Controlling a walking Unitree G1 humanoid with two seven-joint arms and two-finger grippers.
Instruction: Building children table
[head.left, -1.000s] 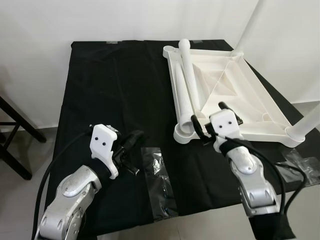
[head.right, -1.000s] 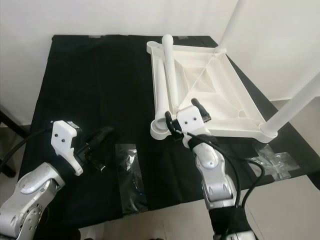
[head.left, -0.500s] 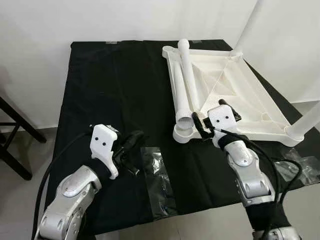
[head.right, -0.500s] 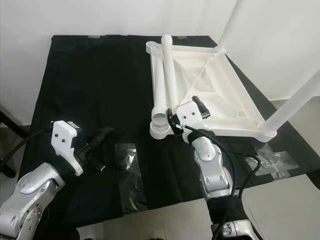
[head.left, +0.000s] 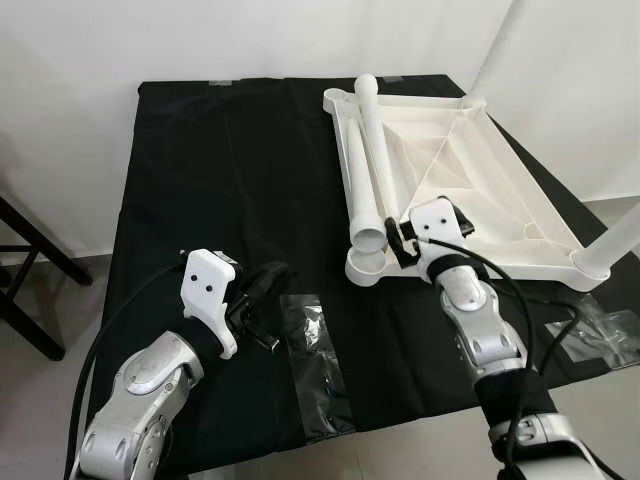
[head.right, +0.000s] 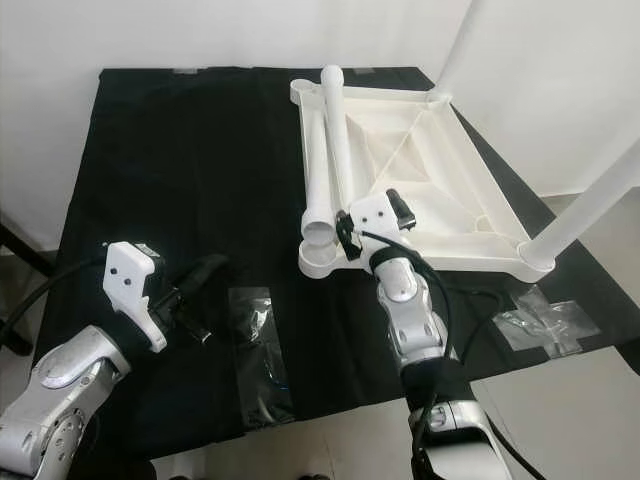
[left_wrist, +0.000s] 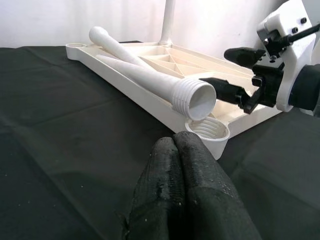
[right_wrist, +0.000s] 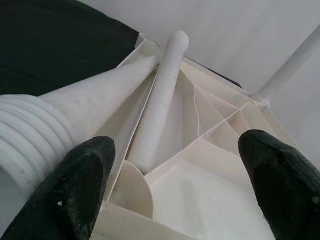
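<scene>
Dark stool (head.left: 25, 270) beside blk cloth (head.left: 220, 180)

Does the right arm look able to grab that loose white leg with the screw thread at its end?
Probably yes. The right gripper is open beside the threaded end of the loose leg, which lies on the upturned tabletop, and nothing sits between them.

Closed left end effector (left_wrist: 176, 165) (fingers together) over black cloth, left of upturned tabletop (left_wrist: 150, 102).

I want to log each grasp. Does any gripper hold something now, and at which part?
Nothing is held. The right gripper is open beside the threaded end of a loose table leg, not closed on it. The left gripper is shut on nothing.
</scene>
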